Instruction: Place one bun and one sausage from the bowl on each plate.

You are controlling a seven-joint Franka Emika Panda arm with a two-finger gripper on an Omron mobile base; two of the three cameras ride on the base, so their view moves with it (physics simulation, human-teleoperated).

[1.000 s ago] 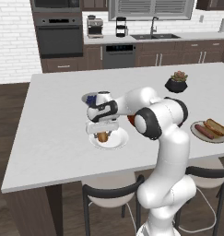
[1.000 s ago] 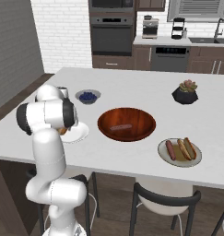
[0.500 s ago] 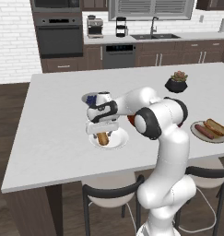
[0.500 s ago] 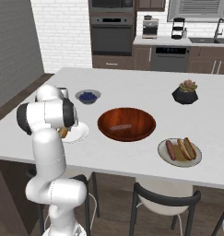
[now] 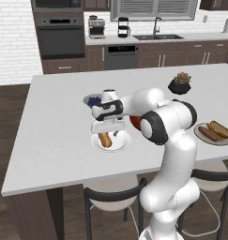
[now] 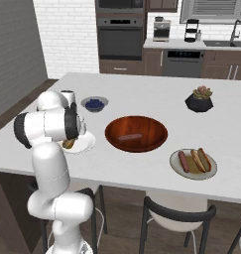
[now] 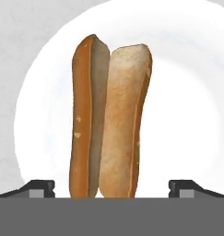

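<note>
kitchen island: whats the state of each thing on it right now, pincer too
pincer: open, over the bun, holding nothing
golden-tan split bun: lying on the white plate, released
round white plate: holds one bun, no sausage
glossy red-brown wooden bowl: one dark red-brown sausage left inside
cream-rimmed tan plate: holds a bun and a sausage
small grey bowl of blue berries: full, upright
</note>
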